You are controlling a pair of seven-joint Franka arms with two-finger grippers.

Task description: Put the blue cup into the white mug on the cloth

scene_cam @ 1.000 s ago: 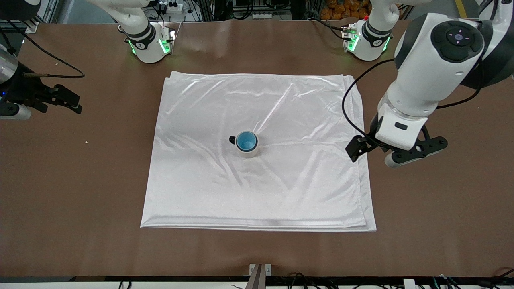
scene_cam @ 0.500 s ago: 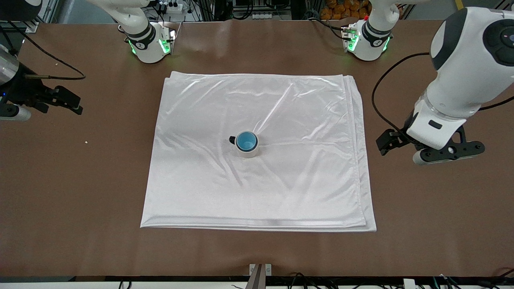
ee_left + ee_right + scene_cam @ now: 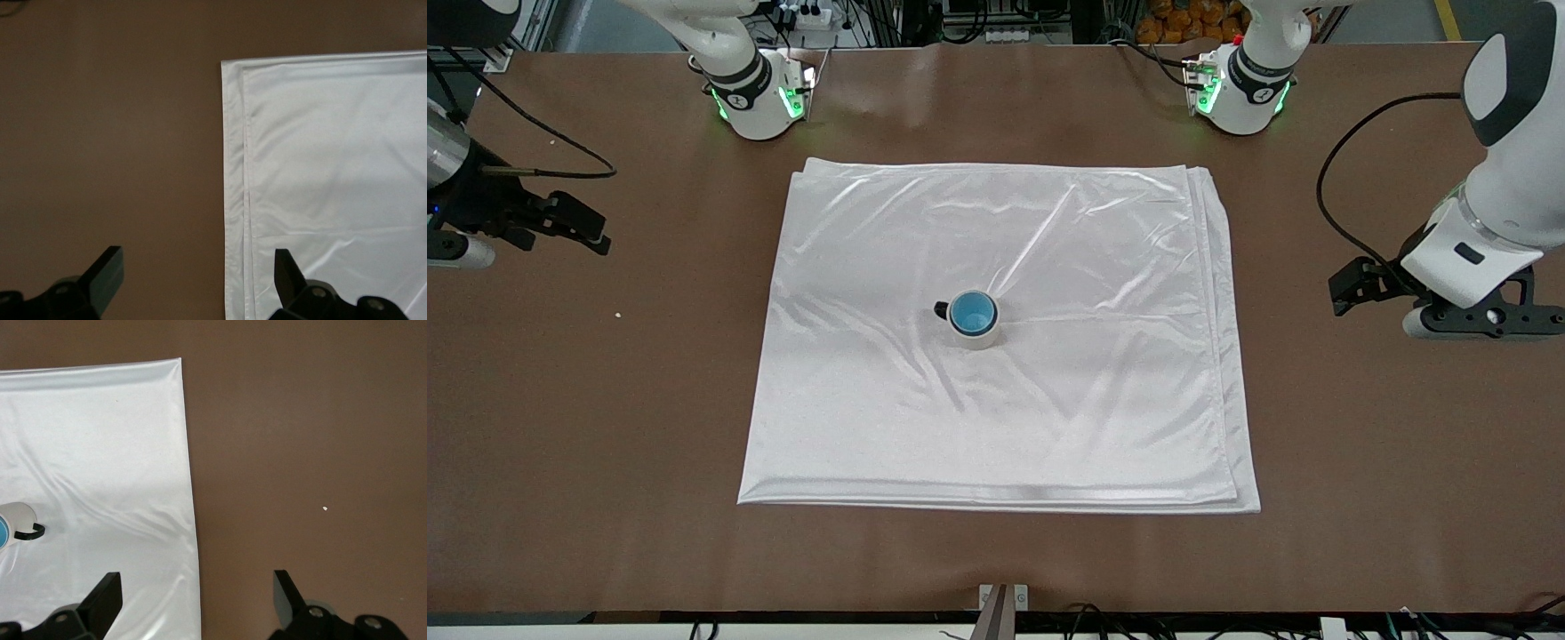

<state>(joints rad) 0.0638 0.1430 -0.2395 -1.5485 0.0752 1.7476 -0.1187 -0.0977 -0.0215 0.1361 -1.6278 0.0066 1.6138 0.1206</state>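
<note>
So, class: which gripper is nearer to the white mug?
Left, narrowly. The left gripper hangs over bare table off the cloth's edge; the right gripper waits at the other end. The white mug stands mid-cloth.

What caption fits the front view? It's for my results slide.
Blue cup nested in white mug at mid-cloth; left gripper and right gripper, both empty with jaws open, over bare table.

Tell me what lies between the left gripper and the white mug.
Front view: only bare table and wrinkled cloth separate the left gripper from the white mug.
</note>
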